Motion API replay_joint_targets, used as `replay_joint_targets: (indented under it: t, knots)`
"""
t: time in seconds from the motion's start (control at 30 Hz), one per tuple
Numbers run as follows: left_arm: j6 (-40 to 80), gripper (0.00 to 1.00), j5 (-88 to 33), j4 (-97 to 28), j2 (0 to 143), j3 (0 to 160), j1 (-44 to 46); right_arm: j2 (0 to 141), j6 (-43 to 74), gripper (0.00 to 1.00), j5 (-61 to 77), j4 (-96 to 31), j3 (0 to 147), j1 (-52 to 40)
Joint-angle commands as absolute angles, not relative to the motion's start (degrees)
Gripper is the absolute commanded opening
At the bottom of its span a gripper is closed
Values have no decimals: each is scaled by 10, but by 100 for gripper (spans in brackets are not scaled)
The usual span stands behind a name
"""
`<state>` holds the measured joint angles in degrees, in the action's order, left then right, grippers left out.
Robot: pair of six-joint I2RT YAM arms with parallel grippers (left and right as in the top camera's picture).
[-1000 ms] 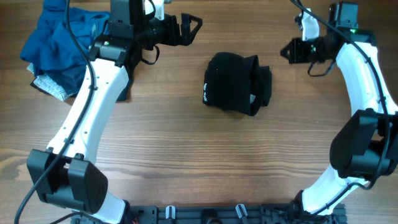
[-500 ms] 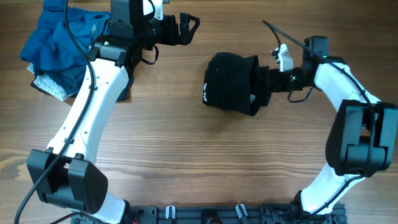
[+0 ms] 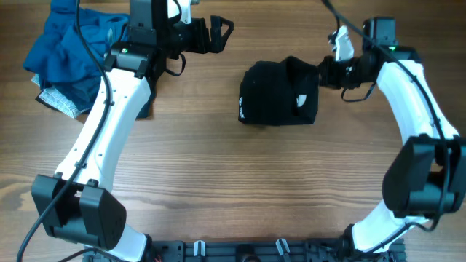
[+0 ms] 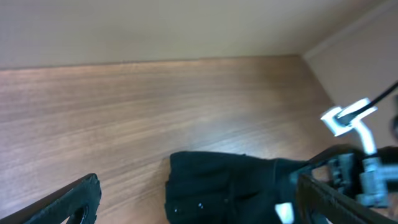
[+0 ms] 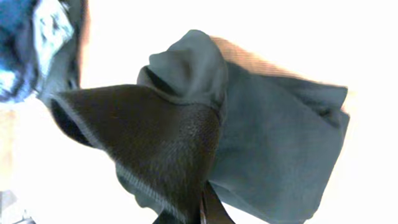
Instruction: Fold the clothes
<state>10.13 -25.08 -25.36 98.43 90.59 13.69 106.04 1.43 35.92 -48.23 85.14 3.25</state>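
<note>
The black garment (image 3: 277,94) lies as a compact bundle on the table (image 3: 218,175), directly in front of the right gripper (image 3: 324,73) and touching it at the near edge. The right gripper is pressed together on that edge. In the right wrist view a raised flap (image 5: 149,137) is seen drawn up toward the fingertips, with the other layers lying flat beyond it. The left gripper (image 3: 223,30) is held spread and empty above bare wood, with the garment ahead of it and below, apart from both fingers. A heap of blue clothes (image 3: 69,51) lies behind the left gripper, well apart from the work. The fabric is judged to be soft, light and limp, with a textured knit that should not slip readily. No stiffness is to be expected, so unsupported parts will droop and drag. Hold is best taken at a hem or corner, through one layer only. A matching corner should be taken by the left gripper so that the flap is carried over evenly.
</note>
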Motion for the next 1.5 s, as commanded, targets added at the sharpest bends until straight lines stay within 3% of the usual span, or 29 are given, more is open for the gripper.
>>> replay_joint_targets:
  t: [0.0,0.17,0.27,0.3,0.33,0.37,0.43,0.53,0.6,0.73,0.9,1.2,1.47]
  knots:
    - [92,100,-225,-272,986,904,136,1047,62,4,321,-493,867,60]
    - [92,100,-208,-283,986,904,136,1071,44,4,291,-494,856,114]
    - [92,100,-199,-284,988,904,136,1095,-20,4,353,-497,846,112]
    - [92,100,-198,-286,992,904,136,1097,-30,12,359,-500,846,110]
    - [92,100,-198,-292,998,904,136,1100,-32,35,359,-502,846,109]
    - [92,100,-198,-299,1004,904,136,1104,-44,49,363,-505,846,107]
    - [92,100,-198,-311,1014,903,136,1115,-62,59,382,-505,837,100]
    - [92,100,-198,-313,1020,903,136,1143,-73,64,415,-472,804,83]
    - [92,100,-198,-311,1020,903,136,1173,-73,62,433,-441,787,66]
    - [92,100,-198,-311,1020,903,136,1207,-74,45,482,-387,781,25]
    - [92,100,-198,-311,1020,903,136,1207,-43,4,483,-364,781,12]
    - [92,100,-198,-311,1020,903,136,1093,-10,4,482,-407,788,73]
    - [92,100,-198,-311,1020,903,136,1166,-5,4,396,-393,745,113]
